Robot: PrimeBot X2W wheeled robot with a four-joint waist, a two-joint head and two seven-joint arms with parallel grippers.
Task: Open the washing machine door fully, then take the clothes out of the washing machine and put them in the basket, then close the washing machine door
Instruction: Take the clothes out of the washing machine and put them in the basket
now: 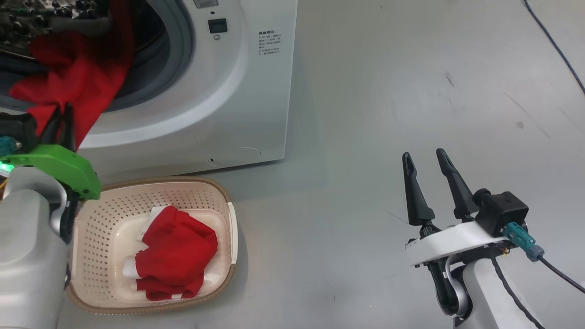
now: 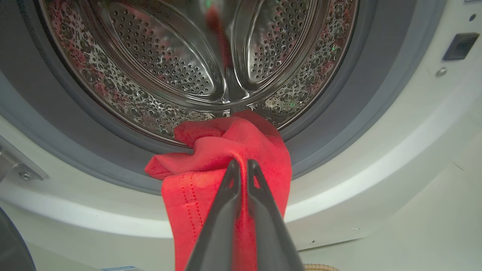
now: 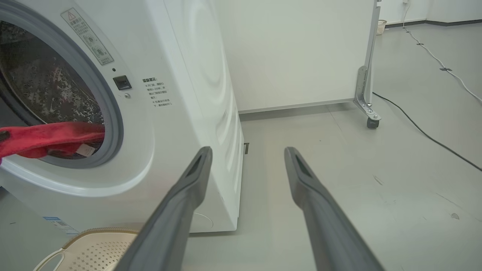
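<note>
Two red garments are in sight. One red garment (image 2: 203, 180) spills out of the washing machine (image 1: 228, 91) at the upper left of the head view. It lies over the grey door seal (image 2: 339, 124), and its long axis runs from the drum mouth down and to the left, out to the left gripper in front of the machine. In the left wrist view it hangs from mid-frame to the bottom edge. The left gripper (image 2: 241, 163) has its two fingers pinched together on this cloth, tips pointing up toward the steel drum (image 2: 158, 64).

The second red garment (image 1: 178, 256) lies crumpled in the one basket (image 1: 219, 196), on the floor (image 1: 365, 114) at lower left, just in front of the machine.

The right gripper (image 1: 425, 157) is at lower right over bare floor, well apart from the machine. Its fingers are spread wide, pointing up the frame and holding nothing.
</note>
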